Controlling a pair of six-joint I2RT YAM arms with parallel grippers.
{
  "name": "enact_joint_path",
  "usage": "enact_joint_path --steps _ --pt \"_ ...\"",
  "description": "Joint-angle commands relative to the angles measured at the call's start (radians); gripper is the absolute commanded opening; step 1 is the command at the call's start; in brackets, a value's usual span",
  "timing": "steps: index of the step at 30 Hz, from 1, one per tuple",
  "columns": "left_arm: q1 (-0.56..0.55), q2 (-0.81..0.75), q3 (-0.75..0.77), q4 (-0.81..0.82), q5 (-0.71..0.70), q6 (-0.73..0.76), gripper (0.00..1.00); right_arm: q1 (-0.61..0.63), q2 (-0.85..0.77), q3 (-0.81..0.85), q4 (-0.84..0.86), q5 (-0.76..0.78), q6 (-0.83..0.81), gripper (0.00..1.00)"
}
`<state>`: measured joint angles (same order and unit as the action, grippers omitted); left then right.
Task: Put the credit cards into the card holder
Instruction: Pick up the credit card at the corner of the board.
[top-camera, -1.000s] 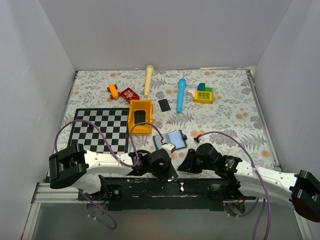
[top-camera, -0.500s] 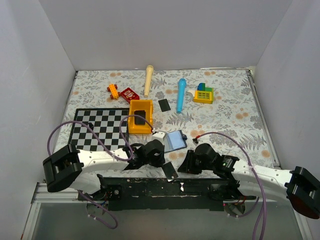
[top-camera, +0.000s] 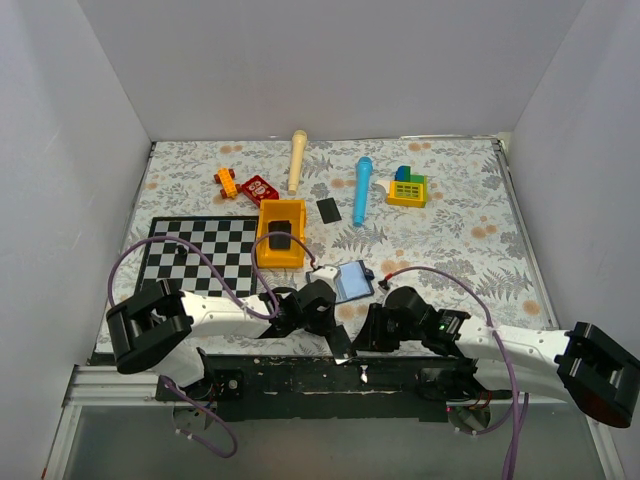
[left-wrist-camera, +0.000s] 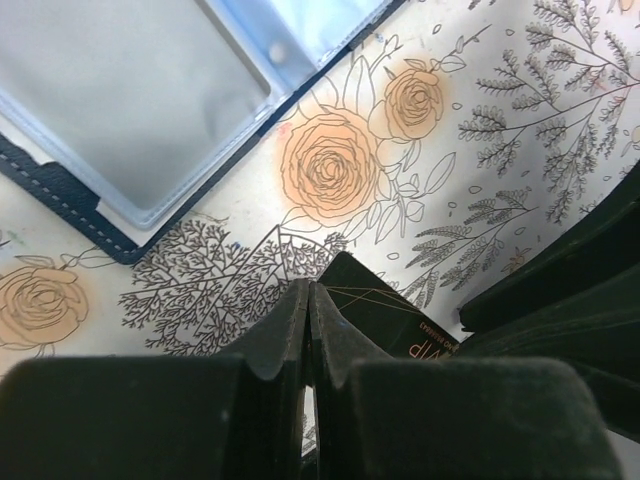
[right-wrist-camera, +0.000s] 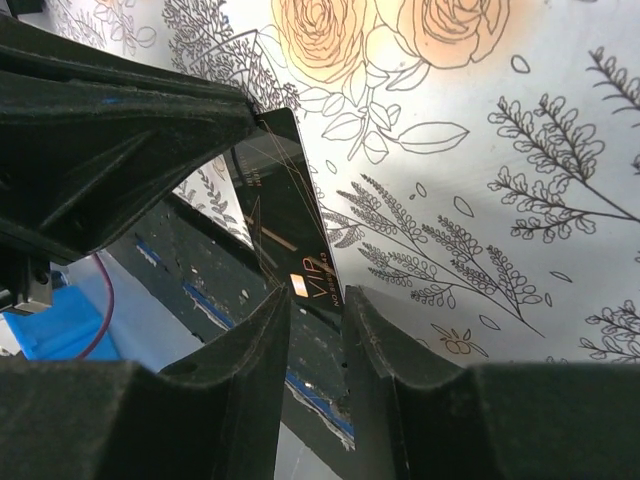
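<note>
- The left gripper (left-wrist-camera: 308, 296) is pinched shut on a credit card (left-wrist-camera: 385, 312), just in front of the open card holder (left-wrist-camera: 150, 120).
- The right gripper (right-wrist-camera: 316, 300) has its fingers apart astride that card; I cannot tell whether they clamp it.

Flat-open card holder (top-camera: 352, 281), navy edge, pale-blue clear pockets up. Close by on near side, black VIP card (top-camera: 342, 343). Well behind, second black card (top-camera: 328, 210), lying flat.

Live — credit card (right-wrist-camera: 290, 235): glossy black, fine gold lines, orange VIP print | card holder (left-wrist-camera: 130, 110): pale blue pockets, navy stitched rim | cloth (top-camera: 450, 230): white, orange roses, grey ferns | my right fingers (right-wrist-camera: 200, 410): black | left board (top-camera: 200, 260): black-white checks
</note>
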<state>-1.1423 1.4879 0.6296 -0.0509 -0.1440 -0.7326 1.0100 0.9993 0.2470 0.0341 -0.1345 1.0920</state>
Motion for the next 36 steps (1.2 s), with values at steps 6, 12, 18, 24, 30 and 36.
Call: enact_joint_path --steps 6,12,18,24,30,36 --pt "0.003 0.009 -0.059 0.025 0.057 -0.010 0.00 0.002 -0.024 -0.023 0.021 -0.062 -0.007 0.37" --pt "0.001 -0.009 -0.073 0.022 0.054 -0.013 0.00 0.002 -0.051 -0.023 -0.016 -0.074 -0.006 0.37" --pt "0.001 -0.008 -0.071 0.023 0.060 -0.017 0.00 0.002 -0.112 -0.031 -0.097 -0.082 0.002 0.38" --pt "0.001 -0.014 -0.074 0.025 0.063 -0.016 0.00 0.002 -0.156 -0.057 -0.138 -0.079 0.022 0.38" --pt "-0.004 -0.021 -0.076 0.025 0.064 -0.014 0.00 0.002 -0.070 -0.054 -0.074 -0.103 0.020 0.39" --pt "-0.011 -0.026 -0.079 0.025 0.069 -0.017 0.00 0.002 0.038 -0.022 -0.007 -0.109 -0.010 0.40"
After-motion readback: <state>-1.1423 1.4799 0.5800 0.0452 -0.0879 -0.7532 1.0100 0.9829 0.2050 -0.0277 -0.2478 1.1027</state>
